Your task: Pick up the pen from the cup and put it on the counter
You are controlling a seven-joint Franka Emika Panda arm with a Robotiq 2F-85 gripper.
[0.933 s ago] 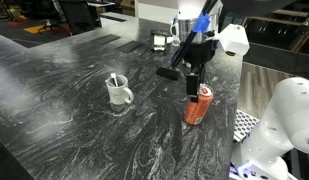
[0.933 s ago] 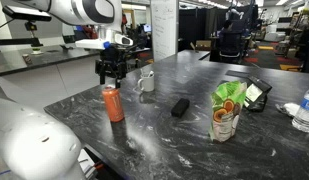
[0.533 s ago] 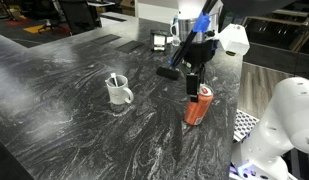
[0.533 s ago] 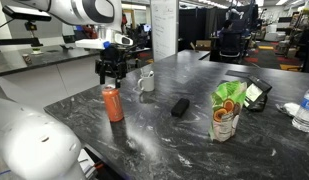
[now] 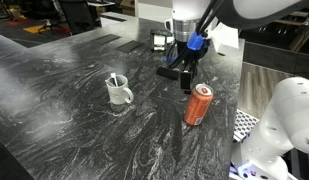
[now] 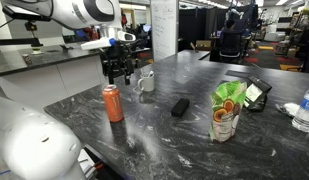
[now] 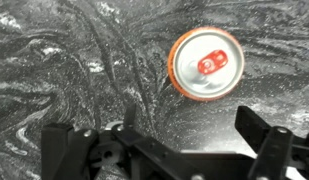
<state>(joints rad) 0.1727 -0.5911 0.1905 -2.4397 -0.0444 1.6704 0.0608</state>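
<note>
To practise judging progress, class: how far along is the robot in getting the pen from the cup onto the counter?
Done: nothing yet; the pen stands in the cup. In hand: the claw hangs open and empty above the counter, near the orange can, apart from the cup. Left: reach the cup, grip the pen, lift it out, lay it on the counter.

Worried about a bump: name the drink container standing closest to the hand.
The orange-red can, just beside the hand; the white mug sits farther across the counter.
</note>
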